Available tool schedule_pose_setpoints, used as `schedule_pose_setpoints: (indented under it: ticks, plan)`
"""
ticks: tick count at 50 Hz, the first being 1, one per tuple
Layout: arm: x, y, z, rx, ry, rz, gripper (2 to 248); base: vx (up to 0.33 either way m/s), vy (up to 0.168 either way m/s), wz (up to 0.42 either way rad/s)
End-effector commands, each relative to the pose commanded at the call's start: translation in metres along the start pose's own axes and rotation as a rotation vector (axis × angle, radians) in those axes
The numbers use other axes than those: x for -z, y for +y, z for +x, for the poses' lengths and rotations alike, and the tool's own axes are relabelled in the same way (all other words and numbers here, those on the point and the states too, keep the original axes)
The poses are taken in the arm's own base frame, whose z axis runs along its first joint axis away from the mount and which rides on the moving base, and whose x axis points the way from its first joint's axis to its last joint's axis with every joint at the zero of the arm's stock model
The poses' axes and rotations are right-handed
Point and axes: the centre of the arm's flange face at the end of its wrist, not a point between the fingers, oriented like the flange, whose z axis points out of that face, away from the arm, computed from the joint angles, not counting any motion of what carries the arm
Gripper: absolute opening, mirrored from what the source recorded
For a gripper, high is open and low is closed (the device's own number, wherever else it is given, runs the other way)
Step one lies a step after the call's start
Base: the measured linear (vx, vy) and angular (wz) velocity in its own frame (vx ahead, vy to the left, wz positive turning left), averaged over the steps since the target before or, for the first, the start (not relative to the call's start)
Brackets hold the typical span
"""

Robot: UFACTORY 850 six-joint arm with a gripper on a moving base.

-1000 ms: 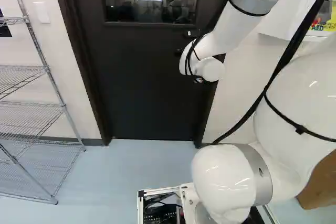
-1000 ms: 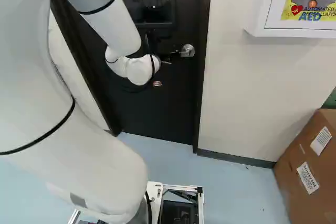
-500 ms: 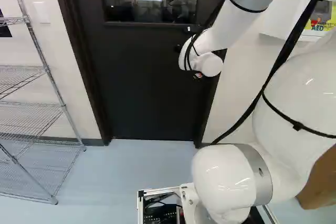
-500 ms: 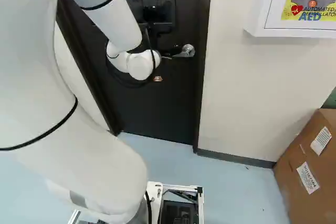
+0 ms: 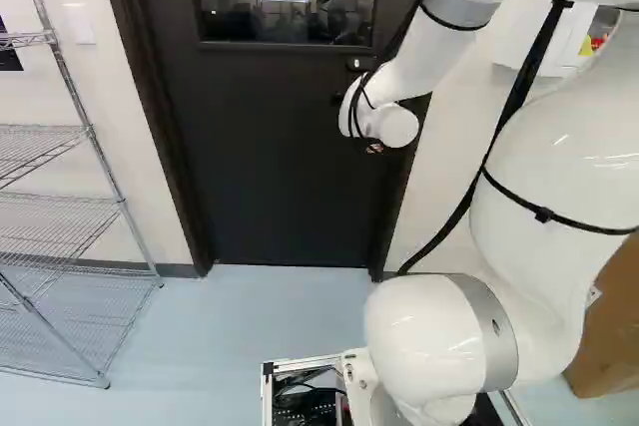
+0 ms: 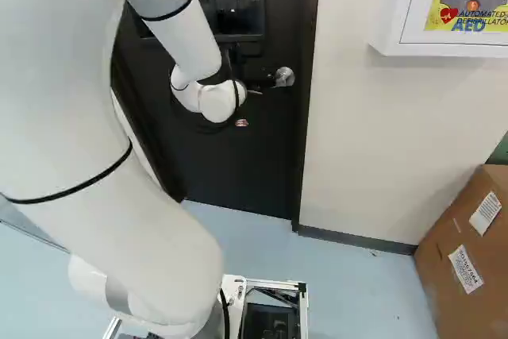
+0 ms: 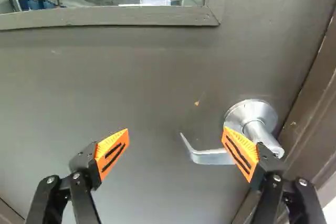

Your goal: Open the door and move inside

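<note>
My hand (image 6: pixel 241 122) is hanging wide open, gripping nothing, in front of the closed door (image 5: pixel 270 167).
The door's silver handle (image 7: pixel 210 157) is jutting from the face near one edge, its lever tip reaching between my parted fingers; one orange pad (image 7: pixel 240 153) is overlapping the lever, contact unclear. Left of the door, wire shelving (image 5: pixel 88 132) is standing; right of it, a white wall box (image 6: pixel 387 13) is hanging and a cardboard box (image 6: pixel 444 275) is resting.

lever handle (image 7: pixel 207 157): shiny metal | door (image 7: pixel 131 87): matt (lightly marked) | arm (image 5: pixel 429 331): glossy
</note>
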Motion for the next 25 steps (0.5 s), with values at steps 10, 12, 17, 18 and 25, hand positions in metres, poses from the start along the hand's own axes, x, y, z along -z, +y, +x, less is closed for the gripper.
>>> schedule_pose_setpoints:
  ticks: [10,12,17,18,25]
  plan:
    - [0.000,0.000,-0.011,0.000,-0.023,-0.001,247,0.000,0.000,0.000]
    - [0.001,0.000,-0.013,0.000,-0.028,-0.001,247,0.000,0.000,0.000]
    - [0.003,0.001,-0.018,0.000,-0.039,-0.002,247,0.000,0.000,0.000]
    - [0.003,0.001,-0.019,0.000,-0.042,-0.002,247,0.000,0.000,0.000]
    - [0.002,0.002,-0.026,-0.001,-0.058,-0.005,247,0.000,0.000,0.000]
